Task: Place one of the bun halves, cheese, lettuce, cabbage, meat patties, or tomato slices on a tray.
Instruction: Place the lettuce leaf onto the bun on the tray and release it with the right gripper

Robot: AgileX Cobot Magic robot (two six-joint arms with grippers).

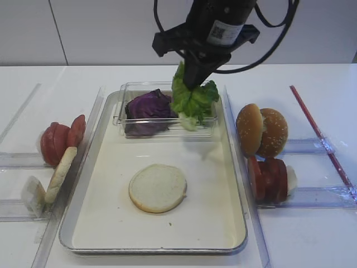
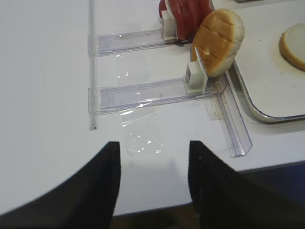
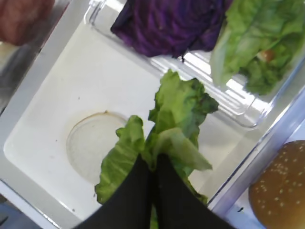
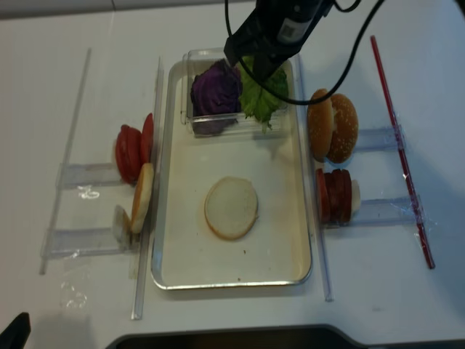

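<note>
My right gripper (image 1: 195, 82) (image 3: 153, 161) is shut on a frilly green lettuce leaf (image 1: 192, 101) (image 3: 180, 107). The leaf hangs over the right end of the clear box, above its front wall. More lettuce (image 3: 259, 43) lies in that box beside the purple cabbage (image 1: 148, 107) (image 3: 171, 24). A flat pale bun half (image 1: 158, 187) (image 3: 93, 143) lies in the middle of the silver tray (image 1: 106, 223) (image 4: 182, 269). My left gripper (image 2: 153, 145) is open with nothing in it, over the table's front left edge.
The clear plastic box (image 1: 127, 89) stands at the tray's back. Right of the tray, clear racks hold two sesame bun domes (image 1: 262, 131) and red slices (image 1: 268, 178). Left racks hold red slices (image 1: 58, 142) and a bun piece (image 1: 61, 173) (image 2: 217, 40). A red rod (image 1: 321, 137) lies far right.
</note>
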